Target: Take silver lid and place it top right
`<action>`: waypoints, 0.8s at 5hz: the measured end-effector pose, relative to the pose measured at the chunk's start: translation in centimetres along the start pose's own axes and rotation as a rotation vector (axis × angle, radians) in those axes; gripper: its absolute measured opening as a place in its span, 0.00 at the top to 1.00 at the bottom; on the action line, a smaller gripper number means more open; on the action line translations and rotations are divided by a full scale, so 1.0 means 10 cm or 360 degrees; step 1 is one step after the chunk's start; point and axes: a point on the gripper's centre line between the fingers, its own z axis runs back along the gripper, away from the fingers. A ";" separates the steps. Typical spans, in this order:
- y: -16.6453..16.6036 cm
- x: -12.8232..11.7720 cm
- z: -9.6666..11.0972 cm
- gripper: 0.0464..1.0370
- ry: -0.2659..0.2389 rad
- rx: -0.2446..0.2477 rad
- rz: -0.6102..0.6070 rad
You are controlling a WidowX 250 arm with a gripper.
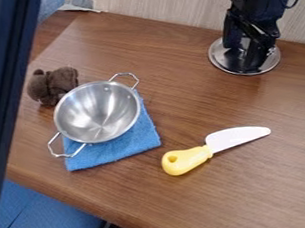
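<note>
One round silver lid point(219, 63), shiny-rimmed, flat beneath the black gripper point(253, 67).

I have a way through between the two-handled steel pot point(98, 115) at nine o'clock and toy knife point(211, 149) at four. Its handles point(126, 73) jut out, toward one and seven.

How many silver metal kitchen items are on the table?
2: the two-handled pan on the blue cloth, and the lid at top right. The dark post at left may hide others.
</note>
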 end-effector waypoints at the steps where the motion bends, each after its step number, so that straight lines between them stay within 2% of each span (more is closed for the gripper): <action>1: 0.04 -0.03 0.25 0.04 -0.0064 0.0070 0.0011; 2: 0.00 -0.18 0.43 0.04 -0.0112 0.0097 0.0037; 3: 0.00 -0.32 0.51 0.04 -0.0143 0.0069 0.0008; 4: 0.01 -0.33 0.51 0.04 -0.0141 0.0069 0.0008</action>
